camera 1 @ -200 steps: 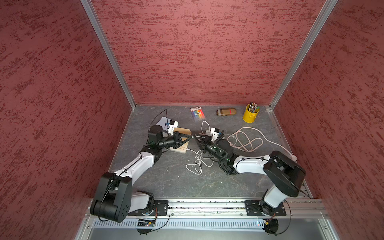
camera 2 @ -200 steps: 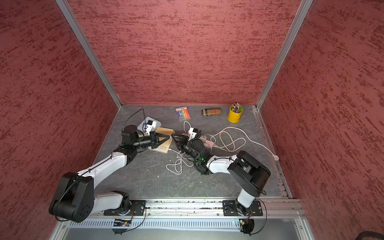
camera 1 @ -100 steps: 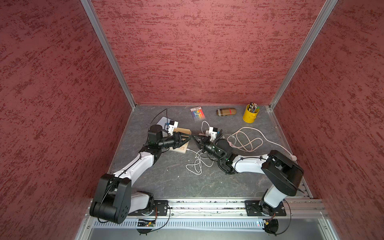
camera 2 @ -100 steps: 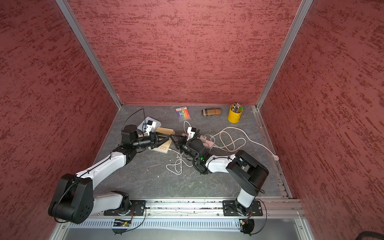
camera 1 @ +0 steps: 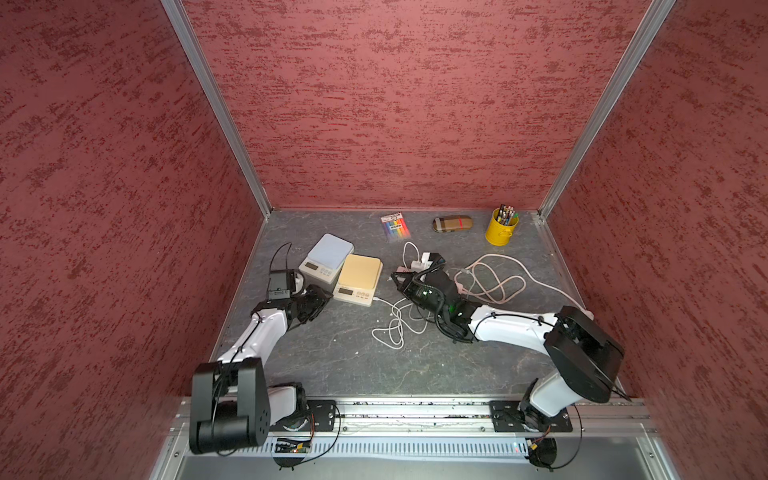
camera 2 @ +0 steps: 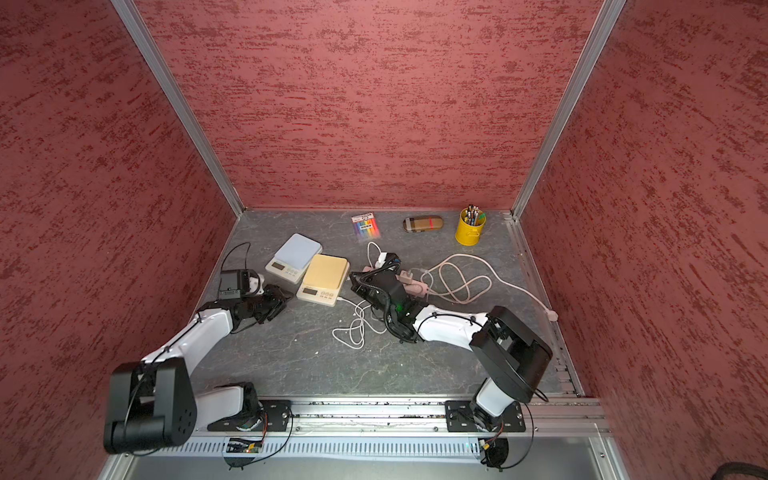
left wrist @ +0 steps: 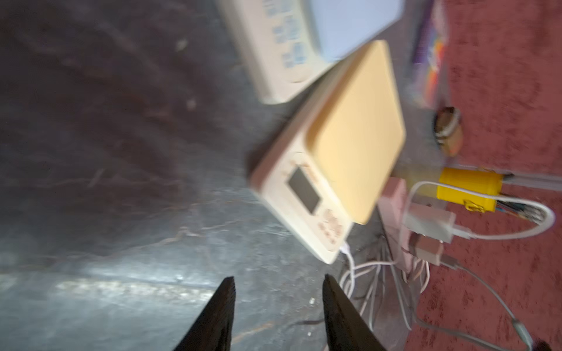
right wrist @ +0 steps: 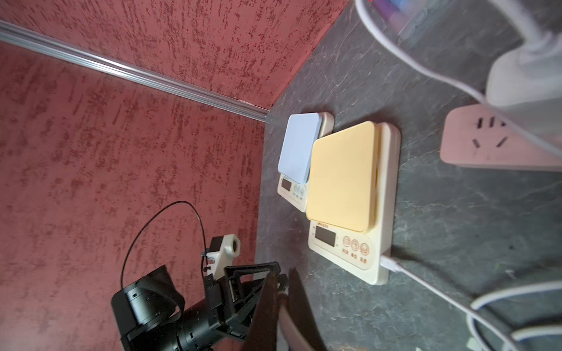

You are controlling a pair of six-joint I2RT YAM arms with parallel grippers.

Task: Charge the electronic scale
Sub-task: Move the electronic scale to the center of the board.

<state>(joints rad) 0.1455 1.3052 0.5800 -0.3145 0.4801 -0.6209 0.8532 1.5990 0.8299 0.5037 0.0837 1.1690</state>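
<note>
So the yellow-topped scale (camera 1: 359,277) sits flat on the grey table (camera 1: 353,365), toward the back and left of the middle. Its back-left corner is tucked right against a second, blue-topped scale (camera 1: 328,257). The white USB cable (right wrist: 395,267) is plugged into the side of the yellow scale at its front corner, next to the buttons. From there it trails off into a loose tangle (camera 1: 395,328) on the table.

The left gripper (left wrist: 278,304) is partway open with nothing between its fingers. It sits low, just off the front-left corner of the yellow scale and not touching it. That wrist view is pretty blurry, but the gap between the two fingers is plain enough.

The right gripper (right wrist: 281,278) is closed up, fingers basically together. It's on the other side of the yellow scale, with its tips aimed at the scale's edge and a small gap between them in both top views. There's a pale strip lower down between the fingers. Honestly I can't tell if that's a bit of cord or just part of the gripper.

Behind the right gripper there's a pink power strip (right wrist: 486,142) with a white charger block (camera 1: 424,262) plugged in, and a pinkish cord looped out (camera 1: 494,282) toward the right wall. Along the back wall are a marker pack (camera 1: 395,224), a glasses case (camera 1: 453,223) and a yellow pencil cup (camera 1: 500,230).
</note>
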